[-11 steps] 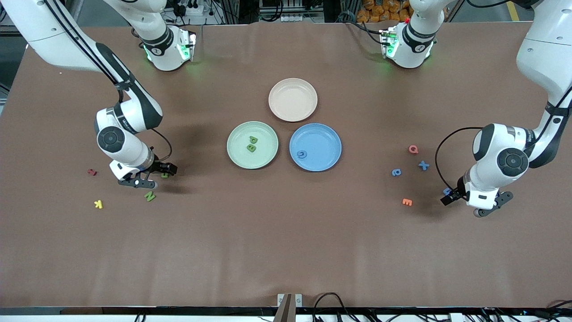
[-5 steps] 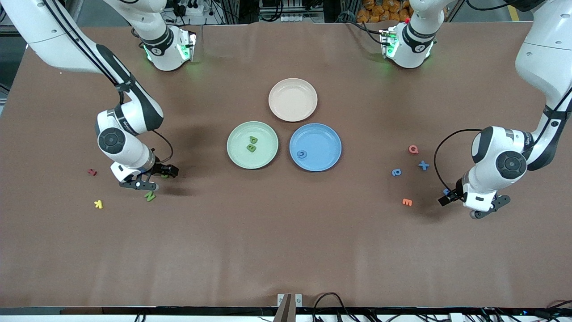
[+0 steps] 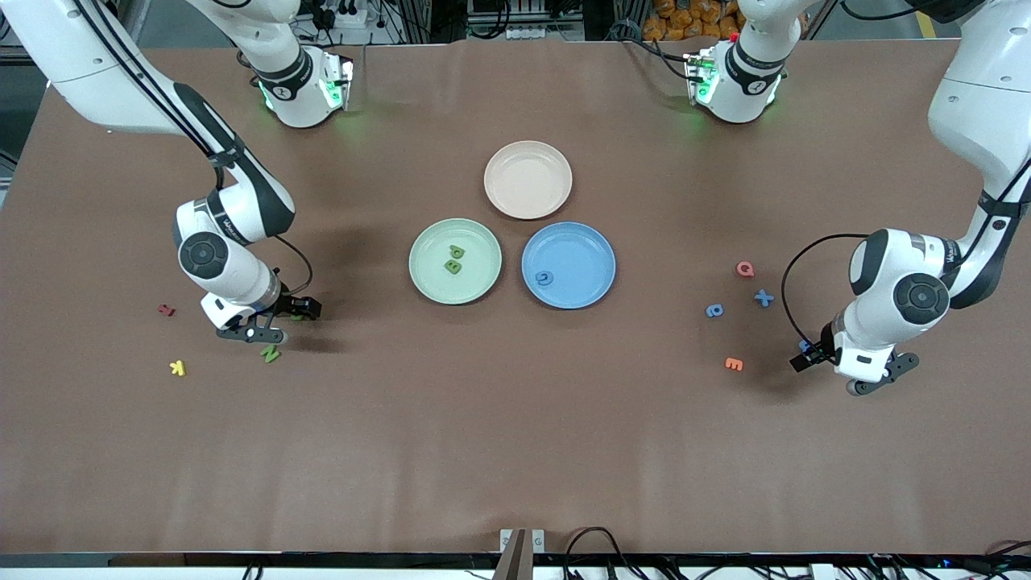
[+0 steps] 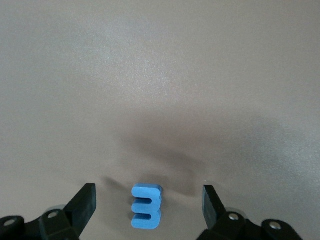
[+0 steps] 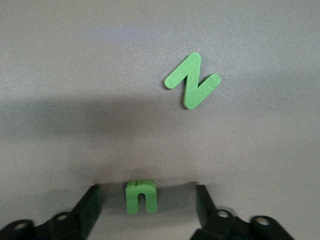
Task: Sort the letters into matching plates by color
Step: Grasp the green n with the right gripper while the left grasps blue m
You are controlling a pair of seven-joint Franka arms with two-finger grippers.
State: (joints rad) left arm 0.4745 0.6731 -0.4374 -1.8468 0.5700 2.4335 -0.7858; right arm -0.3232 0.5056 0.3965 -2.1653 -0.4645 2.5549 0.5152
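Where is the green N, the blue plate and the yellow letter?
green N (image 5: pixel 192 81): right wrist view, on its slanted middle stroke.
blue plate (image 3: pixel 588 246): front view, on its bare inside.
yellow letter (image 3: pixel 178 368): front view, on its middle.

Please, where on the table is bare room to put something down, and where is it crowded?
Bare: the wide strip of table nearer the front camera than every letter, and the beige-pink plate. Crowded: around the left gripper over a blue letter, and around the right gripper over a green letter.
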